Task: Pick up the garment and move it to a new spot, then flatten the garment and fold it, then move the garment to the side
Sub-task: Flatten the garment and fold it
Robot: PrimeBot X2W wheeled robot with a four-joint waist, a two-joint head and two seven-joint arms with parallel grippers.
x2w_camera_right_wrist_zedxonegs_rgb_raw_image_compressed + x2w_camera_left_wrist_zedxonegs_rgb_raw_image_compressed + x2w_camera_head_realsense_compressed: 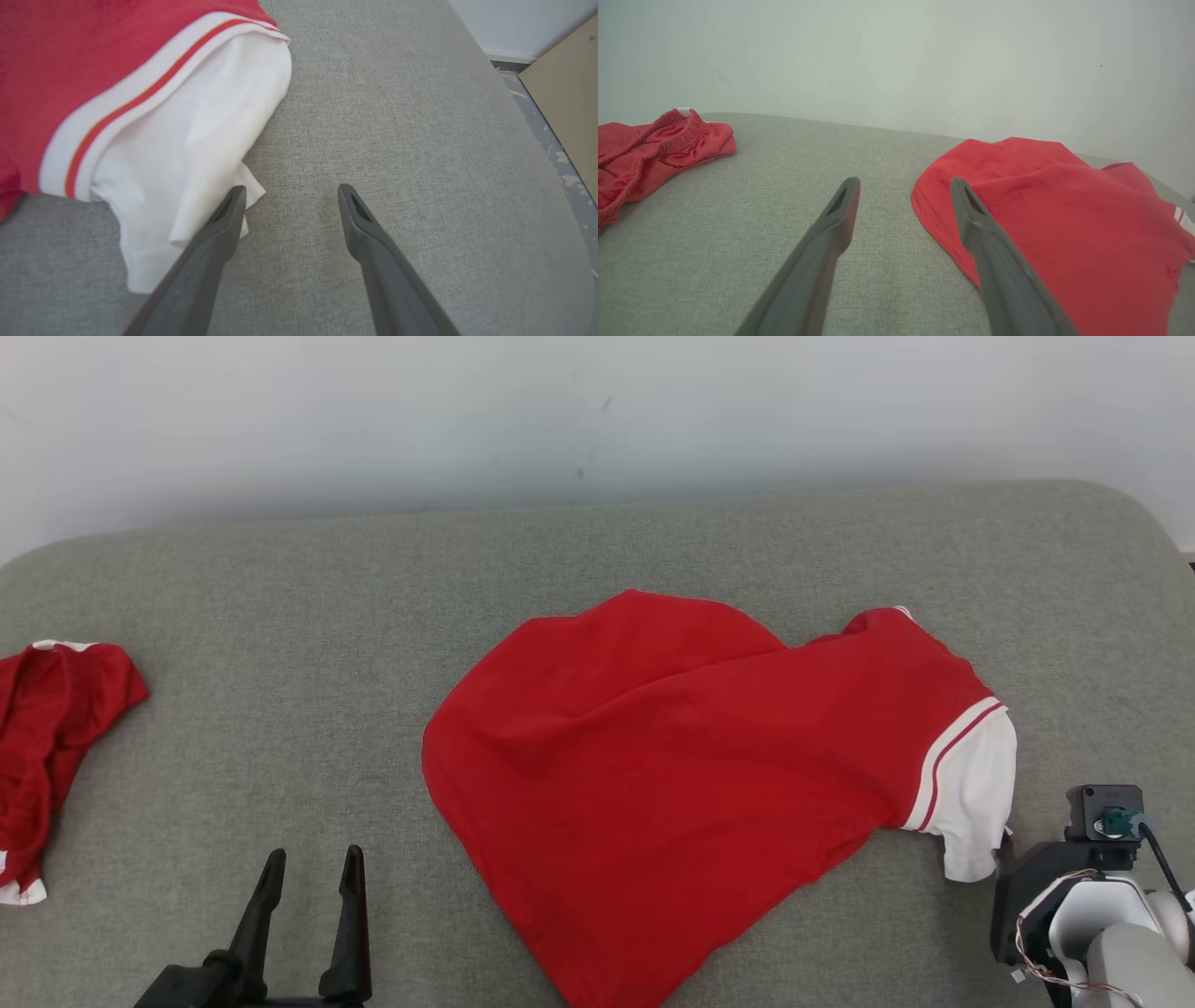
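The red garment (672,775) lies in the middle of the grey woven surface (280,616), between the two claws. The left gripper (315,852) is near its rounded hem, and the right gripper (292,188) is just beside its white sleeve (187,154), which has a ribbed striped band. The cloth looks soft, matte and a little wrinkled. Both claws are spread wide and hold nothing. One of the right fingers (222,224) is at the sleeve edge; I cannot tell if it touches.
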